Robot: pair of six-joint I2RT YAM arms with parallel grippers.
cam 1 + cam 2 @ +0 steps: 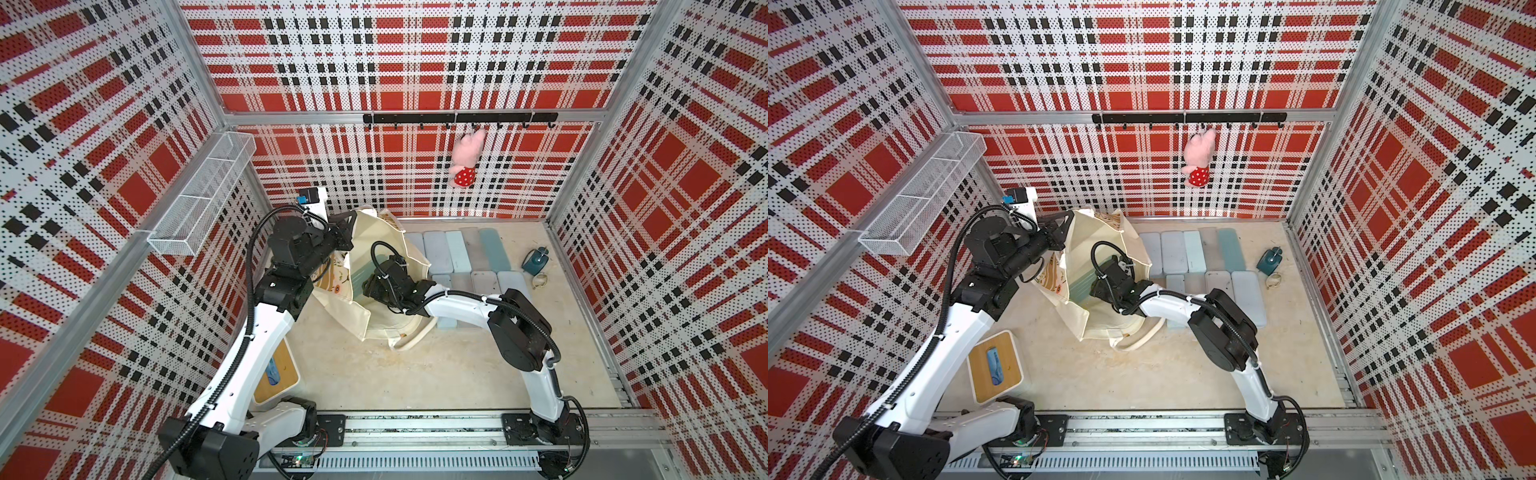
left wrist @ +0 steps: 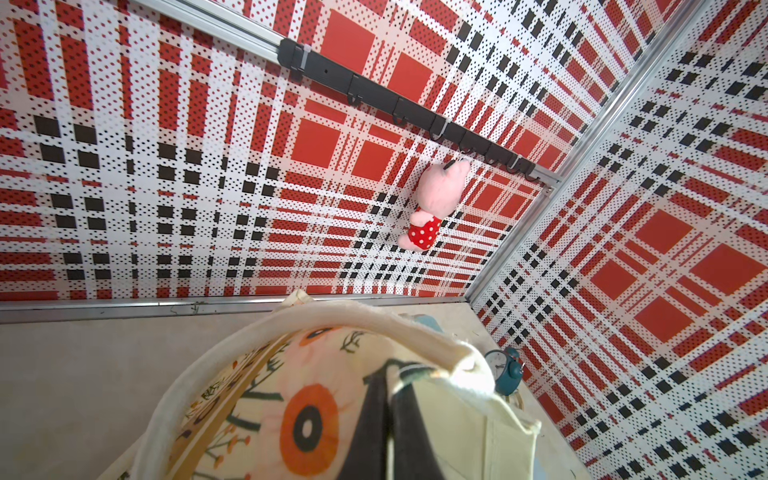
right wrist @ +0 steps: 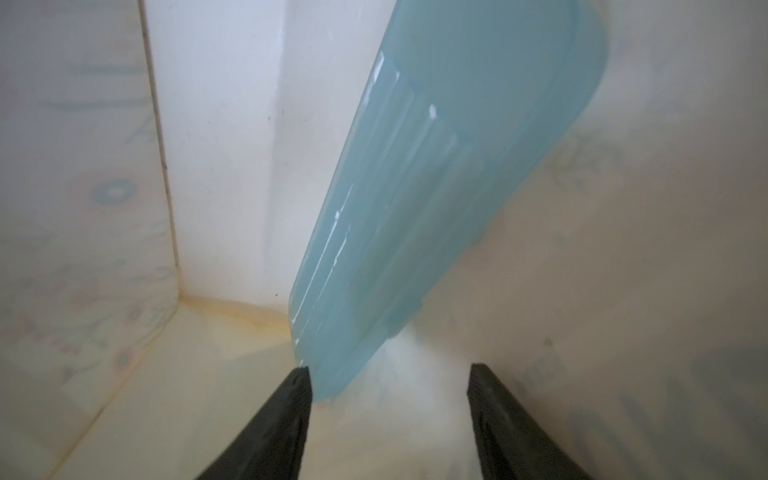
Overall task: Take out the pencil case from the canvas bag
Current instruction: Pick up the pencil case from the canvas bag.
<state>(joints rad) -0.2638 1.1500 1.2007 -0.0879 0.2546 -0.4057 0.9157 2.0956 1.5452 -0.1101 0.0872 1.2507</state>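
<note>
The cream canvas bag (image 1: 361, 320) stands open at the middle left of the table, seen in both top views (image 1: 1079, 320). My left gripper (image 2: 390, 386) is shut on the canvas bag's rim (image 2: 415, 324) beside the flower-printed face and holds it up at the far left side (image 1: 352, 219). Down inside the bag my right gripper (image 3: 390, 370) is open. A light blue pencil case (image 3: 436, 187) leans on the inner wall (image 3: 228, 166). Its near end lies just inside one fingertip (image 3: 301, 382), not clamped. A top view shows the case as a teal strip (image 1: 360, 270).
Several pale blue and grey pencil cases (image 1: 457, 253) lie in rows right of the bag. A teal alarm clock (image 1: 536, 259) stands further right. A pink plush toy (image 1: 467, 158) hangs from the hook rail. A wire basket (image 1: 203, 195) is on the left wall, a wooden-lidded box (image 1: 994, 365) at the front left.
</note>
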